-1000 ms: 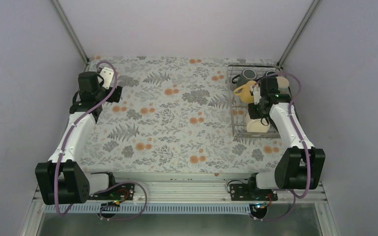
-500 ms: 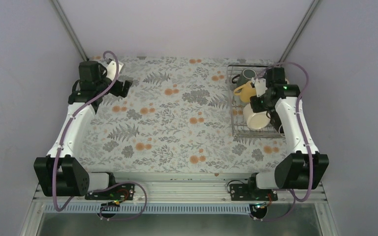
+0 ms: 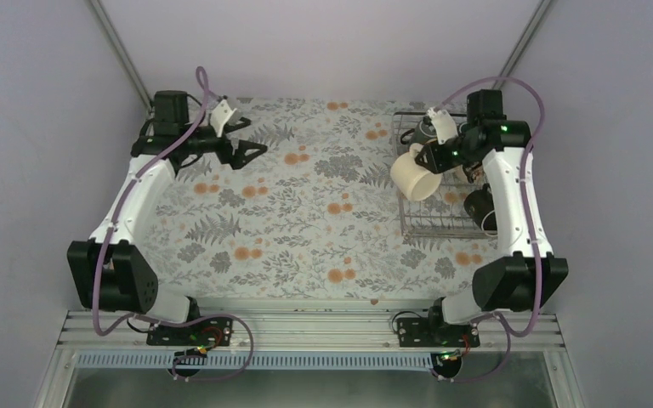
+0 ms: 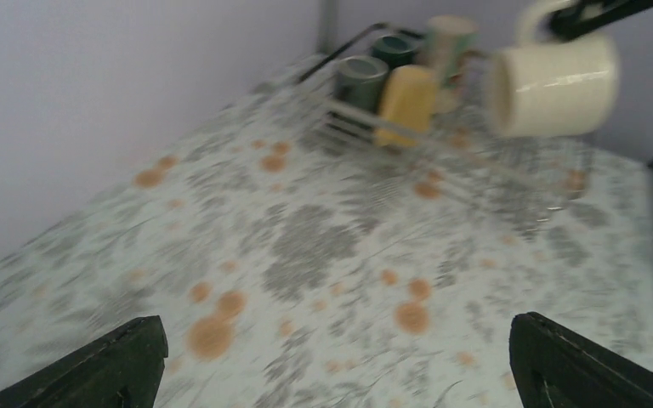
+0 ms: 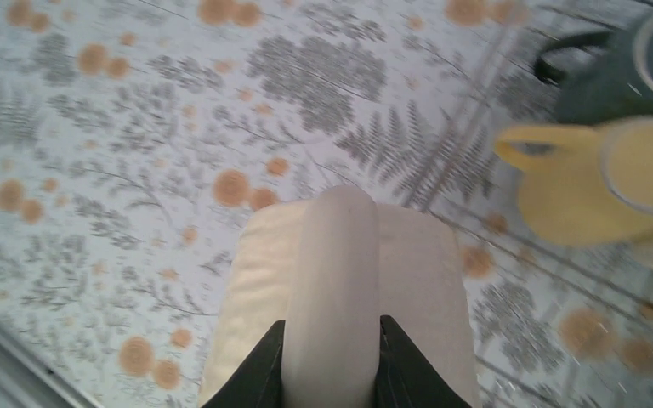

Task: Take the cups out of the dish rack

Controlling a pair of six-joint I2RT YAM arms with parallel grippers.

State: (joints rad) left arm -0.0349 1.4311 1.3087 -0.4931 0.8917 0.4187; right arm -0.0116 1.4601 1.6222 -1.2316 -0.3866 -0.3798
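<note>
The right gripper (image 3: 429, 155) pinched the cream mug (image 3: 414, 178) by its handle, hanging it above the left edge of the dish rack (image 3: 425, 223), seemingly to clear the wires, while the left gripper (image 3: 251, 138) hovered wide open, far left.

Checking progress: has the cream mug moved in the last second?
Yes. The cream mug has gone from the dish rack's near end to beyond its left edge, in the right end effector.

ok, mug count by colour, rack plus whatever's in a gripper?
Cream-white ceramic mug, in right gripper: 1
Yellow ceramic mug in the silver wire dish rack: 1
Dark grey mug: 1
Dark teal-green mug: 1
Black mug: 1
Total: 5
Pale shape behind them: unclear.
</note>
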